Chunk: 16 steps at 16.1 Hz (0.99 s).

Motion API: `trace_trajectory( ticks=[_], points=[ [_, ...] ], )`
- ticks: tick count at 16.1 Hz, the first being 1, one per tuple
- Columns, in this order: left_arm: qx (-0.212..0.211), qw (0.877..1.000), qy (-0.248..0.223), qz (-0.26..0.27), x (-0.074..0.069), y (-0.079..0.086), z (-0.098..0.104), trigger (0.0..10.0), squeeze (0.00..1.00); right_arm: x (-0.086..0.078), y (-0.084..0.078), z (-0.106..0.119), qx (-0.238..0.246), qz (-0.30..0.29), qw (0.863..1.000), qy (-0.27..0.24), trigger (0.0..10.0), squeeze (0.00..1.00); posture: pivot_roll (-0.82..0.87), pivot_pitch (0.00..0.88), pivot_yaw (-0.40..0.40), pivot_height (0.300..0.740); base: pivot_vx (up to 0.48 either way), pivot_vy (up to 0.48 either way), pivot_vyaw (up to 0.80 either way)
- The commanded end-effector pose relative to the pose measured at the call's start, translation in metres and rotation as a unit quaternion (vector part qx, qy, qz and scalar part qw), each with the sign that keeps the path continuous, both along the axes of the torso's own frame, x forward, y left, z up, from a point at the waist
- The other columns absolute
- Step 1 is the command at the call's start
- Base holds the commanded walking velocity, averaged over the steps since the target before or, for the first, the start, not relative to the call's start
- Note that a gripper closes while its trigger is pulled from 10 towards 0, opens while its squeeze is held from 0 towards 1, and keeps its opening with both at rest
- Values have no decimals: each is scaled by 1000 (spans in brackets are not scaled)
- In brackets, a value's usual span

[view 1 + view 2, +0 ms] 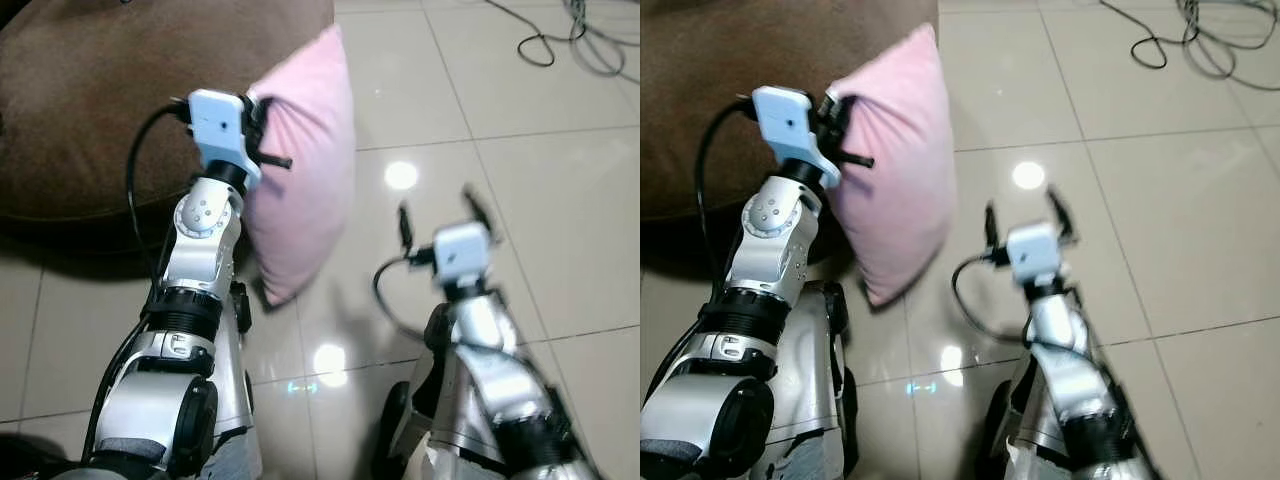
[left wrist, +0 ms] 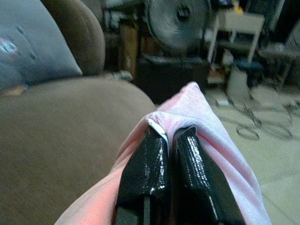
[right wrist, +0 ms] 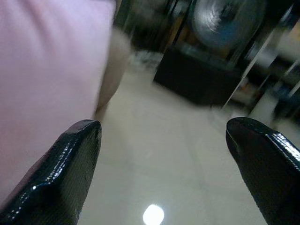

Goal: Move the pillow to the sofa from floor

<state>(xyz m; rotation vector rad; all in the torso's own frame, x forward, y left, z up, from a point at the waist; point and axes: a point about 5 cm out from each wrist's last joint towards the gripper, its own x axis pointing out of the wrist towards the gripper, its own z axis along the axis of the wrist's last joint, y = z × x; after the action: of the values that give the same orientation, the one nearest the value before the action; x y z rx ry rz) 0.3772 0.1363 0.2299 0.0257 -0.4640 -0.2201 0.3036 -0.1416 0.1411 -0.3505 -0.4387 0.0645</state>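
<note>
Here the left gripper (image 2: 169,140) pinches the pink pillow's (image 1: 305,150) edge — right gripper (image 3: 164,154) (wide open) beside it.

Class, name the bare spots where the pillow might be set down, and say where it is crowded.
Bare: the brown sofa seat left of the pink pillow, and tiled floor to its right. Crowded: cables at the far floor, and the floor around the right gripper.

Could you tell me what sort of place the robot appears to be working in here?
Probably a home living room: a brown sofa stands on a glossy tiled floor, and a standing fan sits further back. The left hand grips a pink pillow beside the sofa.
</note>
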Motion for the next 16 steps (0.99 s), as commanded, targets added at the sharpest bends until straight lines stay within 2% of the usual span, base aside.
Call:
trace_trajectory(
  ticks=[1, 4, 6, 8, 11, 14, 16],
  points=[
    [-20, 997, -76, 13, -7, 5, 26, 0, 0, -2, -5, 2, -6, -8, 1000, -16, 10000, 0, 180, 252, -86, 443, 0, 0, 0],
    [-21, 995, -96, 23, -9, 9, 35, 0, 0, 2, -4, 10, -5, -8, 999, -31, 10000, 0, 183, 259, -94, 443, 0, 0, 0],
    [7, 995, -95, 25, -9, 5, 27, 0, 0, 3, -1, 8, -3, -11, 999, -32, 10000, 0, 186, 267, -97, 443, 0, 0, 0],
    [10, 996, -85, 27, -11, 4, 18, 0, 0, 2, 2, 4, 4, -9, 1000, -23, 10000, 0, 186, 270, -97, 443, 0, 0, 0],
    [7, 997, -67, 43, -11, 9, 8, 0, 0, 2, 8, 4, 6, -2, 1000, -23, 10000, 0, 194, 277, -100, 443, 0, 0, 0],
    [17, 998, -26, 60, -19, 19, -20, 0, 0, 3, 10, 1, 5, 5, 1000, -13, 10000, 0, 209, 277, -107, 443, 0, 0, 0],
    [14, 997, -11, 69, -23, 24, -28, 0, 0, 3, 10, -1, 4, 5, 1000, -7, 10000, 0, 218, 276, -111, 443, 0, 0, 0]
  ],
)
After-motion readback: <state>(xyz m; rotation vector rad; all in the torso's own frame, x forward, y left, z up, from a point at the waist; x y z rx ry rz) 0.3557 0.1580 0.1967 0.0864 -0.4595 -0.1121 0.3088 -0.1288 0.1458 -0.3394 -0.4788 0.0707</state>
